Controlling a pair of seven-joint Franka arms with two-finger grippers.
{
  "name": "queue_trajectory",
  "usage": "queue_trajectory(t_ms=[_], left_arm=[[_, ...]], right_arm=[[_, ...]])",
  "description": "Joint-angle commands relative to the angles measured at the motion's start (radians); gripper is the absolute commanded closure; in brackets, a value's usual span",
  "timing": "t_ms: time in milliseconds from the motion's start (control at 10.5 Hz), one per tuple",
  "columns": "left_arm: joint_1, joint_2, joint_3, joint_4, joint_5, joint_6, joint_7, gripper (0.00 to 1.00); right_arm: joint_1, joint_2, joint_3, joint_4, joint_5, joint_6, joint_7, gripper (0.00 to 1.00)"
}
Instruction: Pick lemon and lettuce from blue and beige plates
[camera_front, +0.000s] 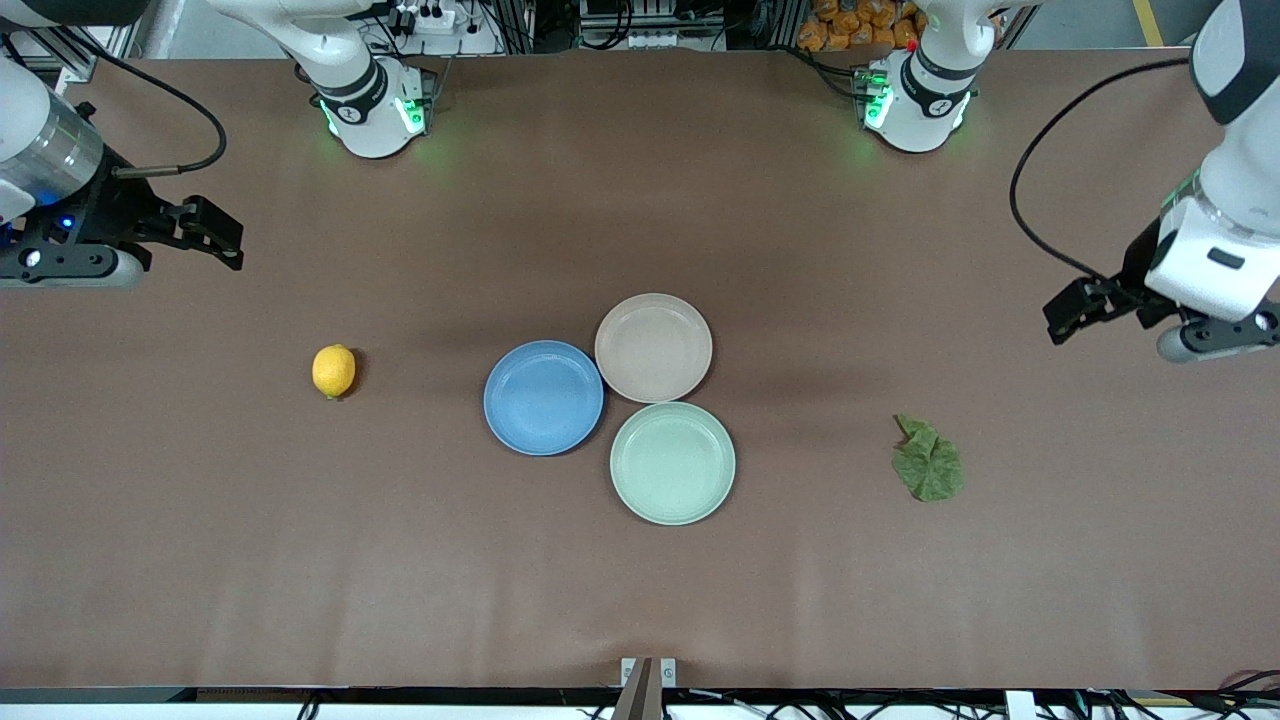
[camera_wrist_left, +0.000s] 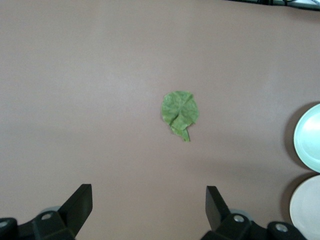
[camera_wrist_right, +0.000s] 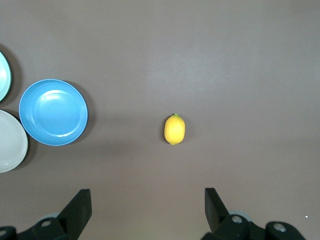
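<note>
Mint-green plate (camera_front: 672, 463), round, shallow-rimmed, lies lowest on matte brown bench (camera_front: 640, 600), near blue plate (camera_front: 543, 397) and touching beige plate (camera_front: 653, 347); all three bare. Lettuce (camera_front: 929, 465), flat crinkled veined leaf, on bench below left gripper (camera_front: 1075, 310), well apart from plates. Lemon (camera_front: 333, 371), smooth yellow oval, on bench below right gripper (camera_front: 215, 240). Both grippers hover, fingers spread apart, holding nothing.
</note>
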Motion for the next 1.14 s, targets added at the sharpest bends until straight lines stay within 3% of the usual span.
queue_trajectory(t_ms=[0,286,1048], left_arm=[[-0.008,-0.052,0.003,-0.025,-0.027,-0.047,0.043,0.00],[-0.006,-0.107,0.056,-0.028,-0.120,-0.111,0.175,0.00],[-0.014,-0.124,0.059,-0.022,-0.136,-0.153,0.180,0.00]], right_arm=[[0.013,0.015,-0.010,0.032,0.015,-0.018,-0.004,0.00],[0.011,0.015,-0.010,0.032,0.015,-0.019,-0.007,0.00],[0.008,0.015,-0.010,0.032,0.015,-0.021,-0.007,0.00]])
